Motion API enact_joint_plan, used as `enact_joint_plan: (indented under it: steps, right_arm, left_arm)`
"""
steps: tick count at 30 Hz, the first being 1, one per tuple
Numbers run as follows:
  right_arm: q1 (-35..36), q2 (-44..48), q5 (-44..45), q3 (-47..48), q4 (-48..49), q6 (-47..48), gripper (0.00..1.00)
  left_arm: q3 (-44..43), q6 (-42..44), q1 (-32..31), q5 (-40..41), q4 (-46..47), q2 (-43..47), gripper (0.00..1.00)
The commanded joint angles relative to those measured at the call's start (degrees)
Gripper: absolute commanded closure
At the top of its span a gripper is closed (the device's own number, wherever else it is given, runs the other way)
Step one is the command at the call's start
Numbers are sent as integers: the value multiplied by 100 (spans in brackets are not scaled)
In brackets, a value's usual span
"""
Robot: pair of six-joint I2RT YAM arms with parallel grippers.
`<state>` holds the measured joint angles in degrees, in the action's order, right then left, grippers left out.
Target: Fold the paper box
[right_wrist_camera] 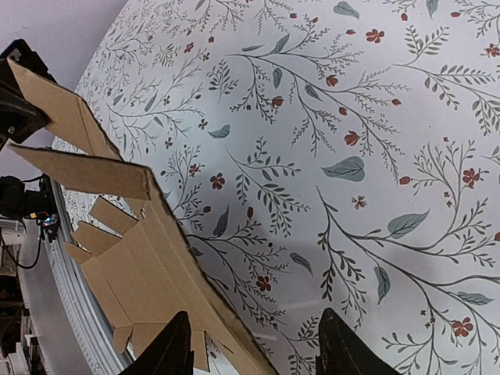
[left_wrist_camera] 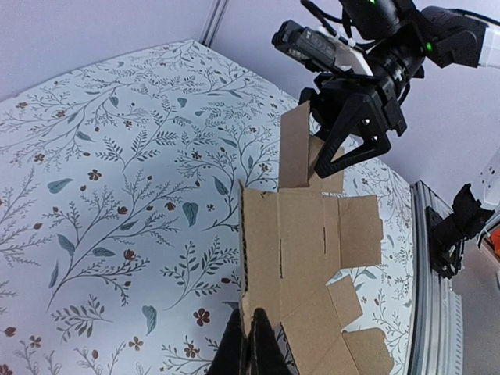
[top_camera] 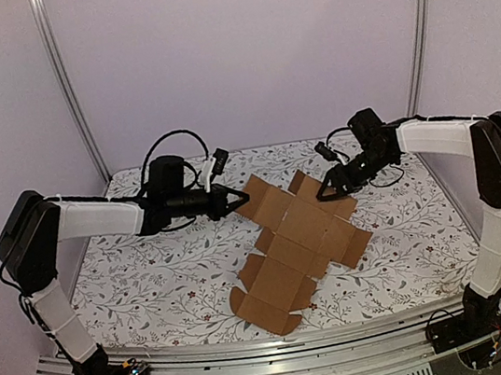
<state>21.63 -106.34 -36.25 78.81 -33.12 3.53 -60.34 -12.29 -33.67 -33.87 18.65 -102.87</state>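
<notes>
The paper box (top_camera: 292,243) is a flat brown die-cut cardboard sheet with flaps and slits, held up off the table by my left gripper, over the middle of the floral table. My left gripper (top_camera: 238,199) is shut on its far left flap; in the left wrist view the black fingertips (left_wrist_camera: 262,344) pinch the sheet's edge (left_wrist_camera: 301,234). My right gripper (top_camera: 328,189) is open at the far right flap, which stands lifted. In the right wrist view the fingers (right_wrist_camera: 176,348) are spread wide, with the cardboard (right_wrist_camera: 148,266) beside the left one.
The floral tablecloth (top_camera: 149,269) covers the table. A metal rail (top_camera: 284,347) runs along the near edge. White walls with two upright metal posts (top_camera: 71,92) close the back. Cables loop off both wrists.
</notes>
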Motion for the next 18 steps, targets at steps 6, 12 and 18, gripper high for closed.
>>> enact_joint_plan:
  steps: [6, 12, 18]
  right_arm:
    - [-36, 66, -279, 65, -101, 225, 67]
    - [-21, 187, -305, 21, -103, 218, 83]
    - [105, 343, -181, -1, -114, 250, 100]
  left_arm:
    - [4, -5, 62, 36, 47, 31, 100]
    - [4, 15, 96, 104, -35, 11, 100]
    - [-4, 5, 106, 147, -116, -27, 100]
